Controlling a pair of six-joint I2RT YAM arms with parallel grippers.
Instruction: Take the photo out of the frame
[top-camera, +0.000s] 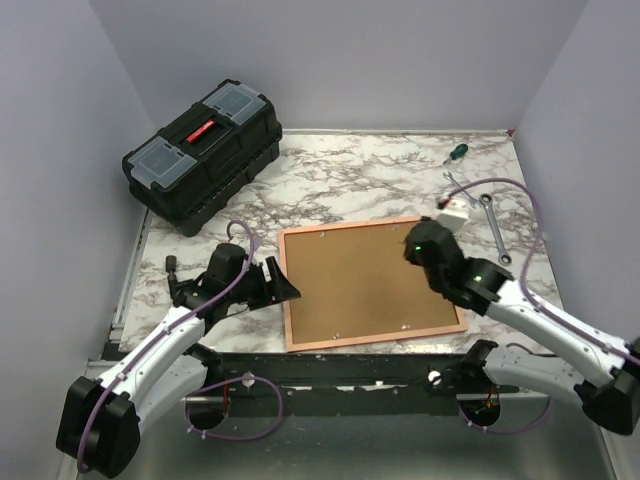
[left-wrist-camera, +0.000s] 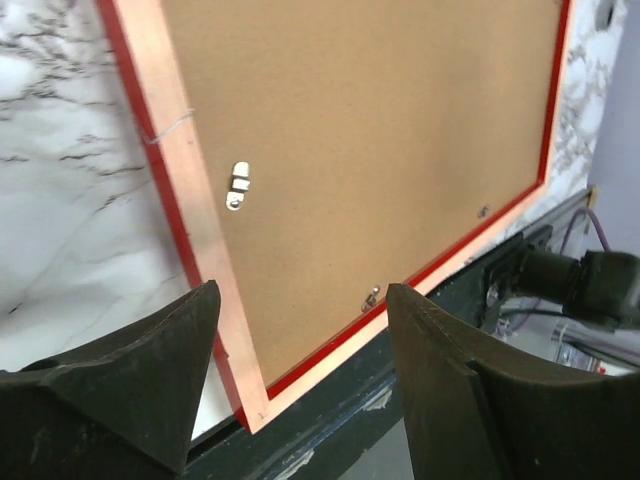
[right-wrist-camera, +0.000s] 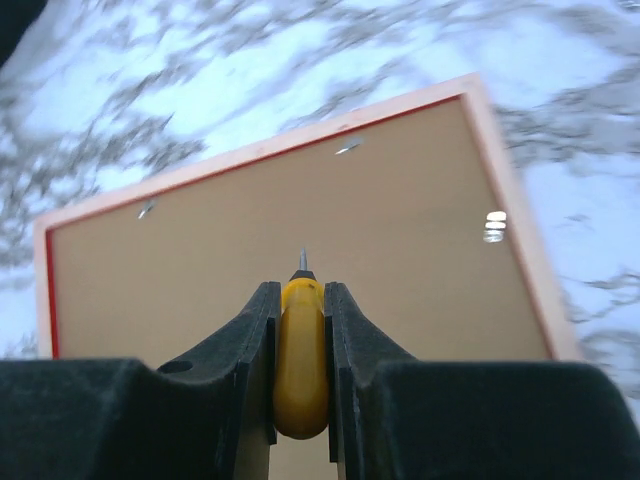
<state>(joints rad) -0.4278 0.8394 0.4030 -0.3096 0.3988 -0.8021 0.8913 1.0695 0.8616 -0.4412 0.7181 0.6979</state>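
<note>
Top view: thin red rectangular picture frame (top-camera: 380, 337) lies flat, back up, on the white marble-pattern desk (top-camera: 340, 180), w/ a brown fibreboard backing (top-camera: 360, 280) set in it. Left tool (top-camera: 281, 280) sits at the frame's left edge; right tool (top-camera: 452, 218) hangs over its far right corner. Black plastic toolbox (top-camera: 200, 155) far left; green-handled screwdriver (top-camera: 455, 153) and steel spanners (top-camera: 495, 225) far right.

Left wrist: left tool (left-wrist-camera: 302, 295) released, fingers wide apart over the frame's (left-wrist-camera: 185, 200) near corner (nothing gripped).

Right wrist: right tool (right-wrist-camera: 301, 290) clenched on a yellow-handled screwdriver (right-wrist-camera: 300, 370), tip pointing at the backing.
</note>
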